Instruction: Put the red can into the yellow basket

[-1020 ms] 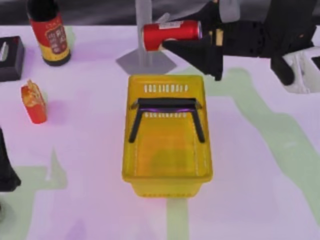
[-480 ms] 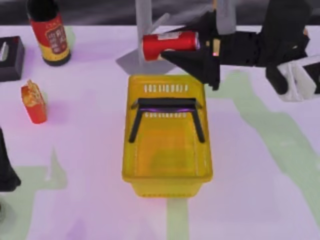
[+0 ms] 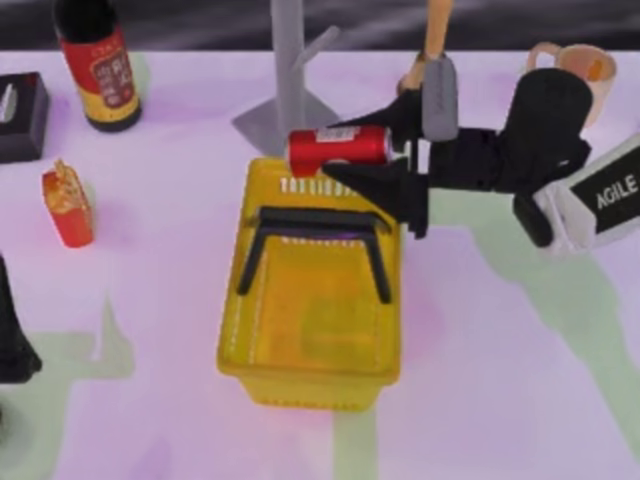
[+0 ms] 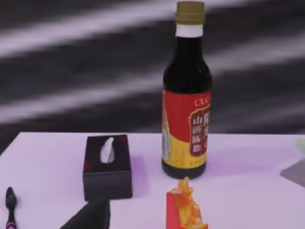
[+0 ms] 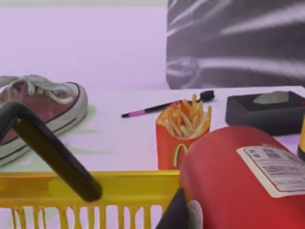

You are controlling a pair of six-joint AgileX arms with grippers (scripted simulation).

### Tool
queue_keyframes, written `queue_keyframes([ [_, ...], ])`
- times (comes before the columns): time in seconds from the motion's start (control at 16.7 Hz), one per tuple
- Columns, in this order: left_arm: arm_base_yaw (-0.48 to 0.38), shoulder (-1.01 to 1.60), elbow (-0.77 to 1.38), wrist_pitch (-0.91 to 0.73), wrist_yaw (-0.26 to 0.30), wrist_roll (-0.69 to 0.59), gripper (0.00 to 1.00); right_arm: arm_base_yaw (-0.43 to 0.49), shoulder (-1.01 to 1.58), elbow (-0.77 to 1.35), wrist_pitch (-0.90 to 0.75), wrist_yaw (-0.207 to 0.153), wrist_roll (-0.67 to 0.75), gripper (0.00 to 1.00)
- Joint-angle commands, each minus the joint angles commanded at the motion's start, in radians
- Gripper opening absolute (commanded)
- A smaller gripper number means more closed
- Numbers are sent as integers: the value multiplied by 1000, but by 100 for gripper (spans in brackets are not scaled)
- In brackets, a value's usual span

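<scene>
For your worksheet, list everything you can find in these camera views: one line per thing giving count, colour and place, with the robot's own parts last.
red can: one, red with silver ends, held over the basket's far rim
yellow basket: one, yellow with black handle, table middle
sauce bottle: one, dark with red label, far left
tissue box: one, black, left edge
fries carton: one, red, left side
grey stand: one, grey, behind the basket
mug: one, tan, far right
sneaker: one, red and white, right wrist view only
pen: one, black and pink, beyond the fries
right gripper: black, gripping the can
left arm: black, parked at left edge
</scene>
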Motion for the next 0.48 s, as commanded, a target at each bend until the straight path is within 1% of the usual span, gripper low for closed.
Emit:
queue_keyframes([
  [0.12,0,0,0,0,0,0,100,0,0,0,0,0,0,0],
  [0.48,0,0,0,0,0,0,100,0,0,0,0,0,0,45],
])
